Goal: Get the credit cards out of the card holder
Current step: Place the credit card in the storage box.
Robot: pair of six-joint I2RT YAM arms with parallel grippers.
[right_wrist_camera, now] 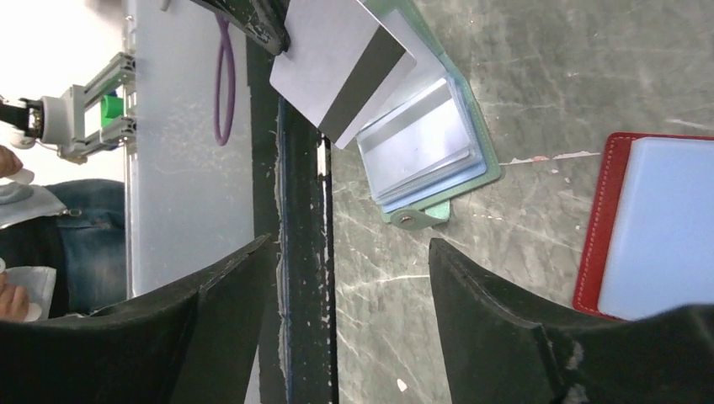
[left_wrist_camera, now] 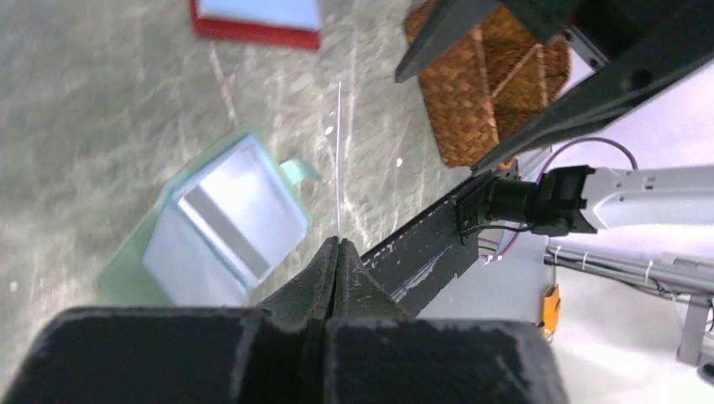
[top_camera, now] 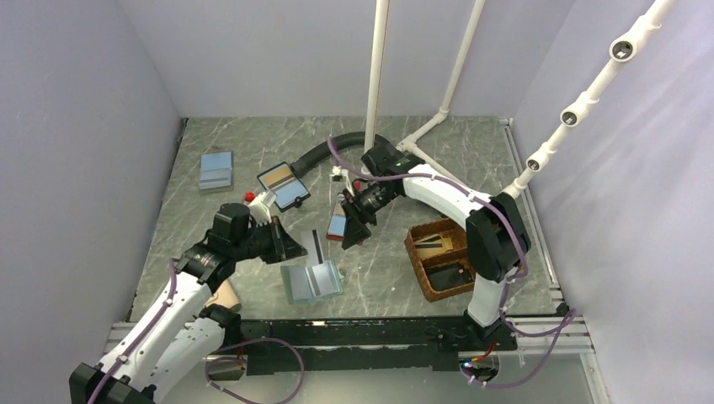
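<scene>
Credit card (right_wrist_camera: 337,71), pale with a dark stripe, is pinched edge-on between the pressed-together fingers of my left claw (left_wrist_camera: 337,246), close by the card holder (top_camera: 311,281). That holder lies open on the bench (top_camera: 379,278), a pale card showing in its sleeve. My right claw (right_wrist_camera: 352,248) hangs spread wide beside the red-edged holder (right_wrist_camera: 652,227).

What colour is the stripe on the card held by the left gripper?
Dark grey, on a whitish card; the right wrist view shows it best.
</scene>
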